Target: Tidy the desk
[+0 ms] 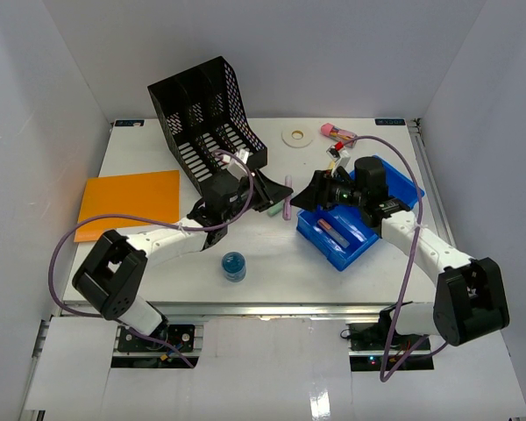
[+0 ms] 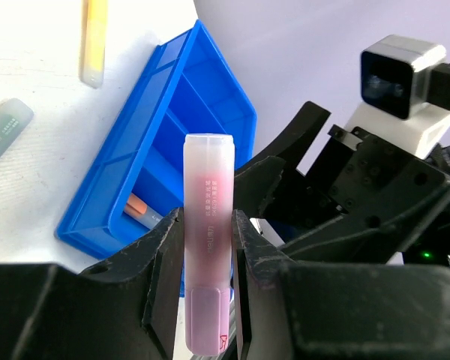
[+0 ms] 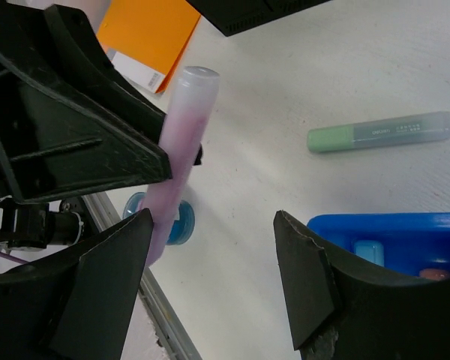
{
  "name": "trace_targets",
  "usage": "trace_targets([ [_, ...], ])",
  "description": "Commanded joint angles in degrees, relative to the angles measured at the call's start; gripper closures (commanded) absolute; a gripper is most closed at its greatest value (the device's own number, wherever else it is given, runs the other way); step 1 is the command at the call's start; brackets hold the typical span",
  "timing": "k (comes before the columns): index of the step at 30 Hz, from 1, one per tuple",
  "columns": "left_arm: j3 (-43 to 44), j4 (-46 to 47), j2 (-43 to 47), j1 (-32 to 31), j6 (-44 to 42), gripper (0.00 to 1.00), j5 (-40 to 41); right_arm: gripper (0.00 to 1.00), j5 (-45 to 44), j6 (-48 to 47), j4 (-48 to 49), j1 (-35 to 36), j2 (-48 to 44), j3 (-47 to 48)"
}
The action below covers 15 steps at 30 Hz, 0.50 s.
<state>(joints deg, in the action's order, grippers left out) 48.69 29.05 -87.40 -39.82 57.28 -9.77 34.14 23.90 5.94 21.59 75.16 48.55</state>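
Observation:
The white desk (image 1: 272, 254) holds scattered stationery. My left gripper (image 1: 274, 195) is shut on a pink highlighter (image 1: 287, 198) and holds it above the desk's middle. In the left wrist view the highlighter (image 2: 208, 202) stands upright between the fingers (image 2: 161, 262). My right gripper (image 1: 303, 196) is open and empty, facing the left one, right beside the highlighter. In the right wrist view the highlighter (image 3: 178, 150) lies by the left finger of my right gripper (image 3: 214, 225), not clamped. A blue compartment tray (image 1: 361, 219) sits under the right arm.
A black mesh file rack (image 1: 206, 114) lies tilted at the back. An orange folder (image 1: 127, 200) is at the left. A blue round item (image 1: 233, 266) sits near the front. A green highlighter (image 3: 379, 133), a yellow one (image 2: 95, 37), a white tape roll (image 1: 295, 135) lie around.

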Motion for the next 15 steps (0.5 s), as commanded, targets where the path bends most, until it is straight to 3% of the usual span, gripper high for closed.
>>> trace_targets([
  [1, 3.6, 1.2, -0.5, -0.8, -0.3, 1.00, -0.2, 0.31, 2.1, 1.5, 3.4, 1.1, -1.2, 2.5],
  [11, 3.6, 3.2, -1.6, -1.0, 0.8, 1.00, -1.4, 0.33, 3.9, 3.7, 5.7, 1.1, 0.6, 2.1],
  [15, 4.2, 3.9, -1.9, -1.4, 1.1, 1.00, -1.6, 0.42, 4.5, 5.2, 6.1, 1.2, 4.0, 3.8],
])
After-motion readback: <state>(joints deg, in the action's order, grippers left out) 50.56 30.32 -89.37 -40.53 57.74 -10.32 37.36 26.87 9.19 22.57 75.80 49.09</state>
